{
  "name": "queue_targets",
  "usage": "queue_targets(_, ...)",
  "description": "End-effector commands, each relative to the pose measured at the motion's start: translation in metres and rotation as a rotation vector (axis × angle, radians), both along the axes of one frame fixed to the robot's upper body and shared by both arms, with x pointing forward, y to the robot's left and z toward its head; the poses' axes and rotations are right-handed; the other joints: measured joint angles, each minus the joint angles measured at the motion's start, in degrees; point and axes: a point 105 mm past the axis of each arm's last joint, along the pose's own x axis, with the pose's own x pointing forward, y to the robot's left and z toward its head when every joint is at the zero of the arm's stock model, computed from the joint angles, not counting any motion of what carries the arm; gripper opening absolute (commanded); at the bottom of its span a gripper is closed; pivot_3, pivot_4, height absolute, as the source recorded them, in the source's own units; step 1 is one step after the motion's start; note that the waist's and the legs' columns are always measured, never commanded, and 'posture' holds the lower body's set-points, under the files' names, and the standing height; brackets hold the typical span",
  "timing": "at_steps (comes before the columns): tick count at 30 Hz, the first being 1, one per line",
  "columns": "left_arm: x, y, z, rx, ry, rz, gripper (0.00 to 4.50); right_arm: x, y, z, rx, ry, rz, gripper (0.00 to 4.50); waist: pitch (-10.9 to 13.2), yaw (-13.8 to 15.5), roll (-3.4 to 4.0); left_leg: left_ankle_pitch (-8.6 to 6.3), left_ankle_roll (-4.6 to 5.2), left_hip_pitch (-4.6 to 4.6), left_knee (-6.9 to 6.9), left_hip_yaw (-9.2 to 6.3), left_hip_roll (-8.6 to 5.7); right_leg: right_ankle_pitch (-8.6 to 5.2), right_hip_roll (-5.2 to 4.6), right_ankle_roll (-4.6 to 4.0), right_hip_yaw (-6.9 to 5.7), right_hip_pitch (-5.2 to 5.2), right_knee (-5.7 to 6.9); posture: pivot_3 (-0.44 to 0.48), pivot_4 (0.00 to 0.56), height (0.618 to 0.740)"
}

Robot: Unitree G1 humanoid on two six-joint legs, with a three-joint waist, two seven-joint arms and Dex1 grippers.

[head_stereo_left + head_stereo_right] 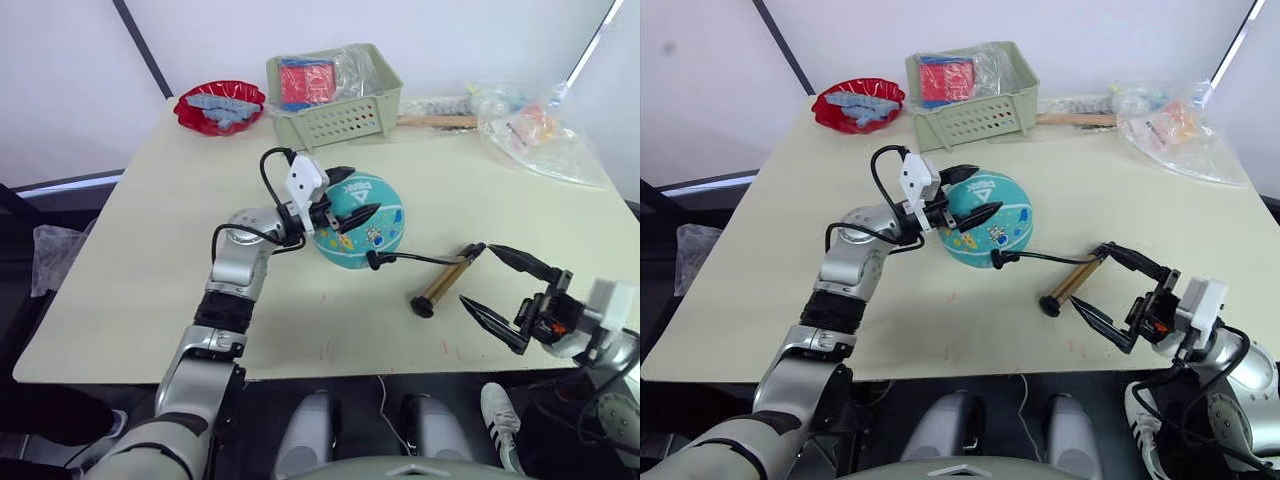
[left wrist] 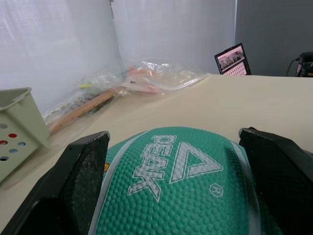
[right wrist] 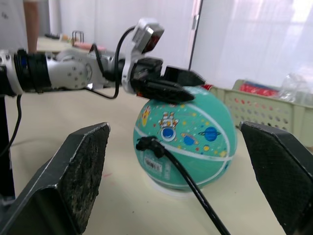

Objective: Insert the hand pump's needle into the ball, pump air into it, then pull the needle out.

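- We see the teal-turquoise rubber ball (image 1: 358, 221) with white seam lines, cartoon space prints and a white triangle logo resting near the middle of the pale beige table (image 1: 150, 260).
- Our left gripper (image 1: 347, 195) sits at the ball's top on the robot's left side, its two black fingers spread apart, one over the crown and one against the near upper face; from the left wrist view the fingers straddle the ball's logo panel, but we cannot tell whether they press on the surface.
- The short hand pump (image 1: 443, 284) with its gold-bronze barrel and black end caps lies flat on the table to the right of the ball, apart from it.
- Its thin black hose (image 1: 415, 260) runs from the pump across to the ball, ending in a black fitting on the ball's lower near side; the needle itself is hidden there, so we cannot see the metal pin.
- Our right gripper (image 1: 505, 288) hovers near the table's front right edge, its pointed black fingers wide apart and holding nothing; the pump lies just beside its fingertips, towards the ball.
- At the far edge stand a pale green perforated plastic basket (image 1: 340, 120), a red dish (image 1: 218, 106) and clear plastic bags (image 1: 535, 130).
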Motion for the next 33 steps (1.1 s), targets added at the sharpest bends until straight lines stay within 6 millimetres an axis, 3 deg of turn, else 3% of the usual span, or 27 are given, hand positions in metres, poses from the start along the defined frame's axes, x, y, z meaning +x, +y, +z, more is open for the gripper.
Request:
queue_targets(1, 0.006, -0.007, -0.012, 0.003, 0.047, 0.05, 4.5, 0.008, 0.015, 0.008, -0.045, -0.032, -0.016, 4.45, -0.01, 0.17, -0.01, 0.0, 0.0, 0.0, 0.05, -0.01, -0.01, 0.0, -0.02, 0.0, 0.0, 0.0, 0.07, 0.0, 0.15, 0.738)
queue_targets(13, 0.01, -0.013, -0.028, -0.006, 0.12, 0.156, 4.5, 0.039, 0.068, -0.002, -0.277, -0.05, -0.018, 4.45, -0.09, 0.79, -0.06, 0.19, -0.16, 0.12, 0.25, -0.13, -0.11, -0.12, -0.06, -0.16, 0.0, -0.01, 0.6, 0.0, 0.15, 0.738)
queue_targets(21, 0.01, -0.014, -0.031, -0.008, 0.141, 0.197, 4.5, 0.066, 0.077, -0.015, -0.445, -0.146, -0.131, 4.45, -0.1, 0.96, -0.08, 0.21, -0.16, 0.1, 0.25, -0.13, -0.19, -0.14, -0.06, -0.17, 0.01, 0.0, 0.61, 0.0, 0.15, 0.738)
queue_targets(24, 0.009, -0.017, -0.032, -0.007, 0.146, 0.201, 4.5, 0.075, 0.078, -0.016, -0.553, -0.263, -0.186, 4.45, -0.1, 0.88, -0.08, 0.21, -0.16, 0.09, 0.25, -0.13, -0.2, -0.11, -0.06, -0.13, 0.01, -0.01, 0.61, 0.0, 0.15, 0.738)
queue_targets(33, 0.008, -0.02, -0.034, -0.002, 0.158, 0.208, 4.5, 0.079, 0.082, -0.029, -0.709, -0.442, -0.206, 4.45, -0.1, 0.86, -0.08, 0.22, -0.17, 0.09, 0.24, -0.12, -0.28, -0.2, -0.06, -0.09, 0.01, 0.0, 0.62, 0.0, 0.15, 0.738)
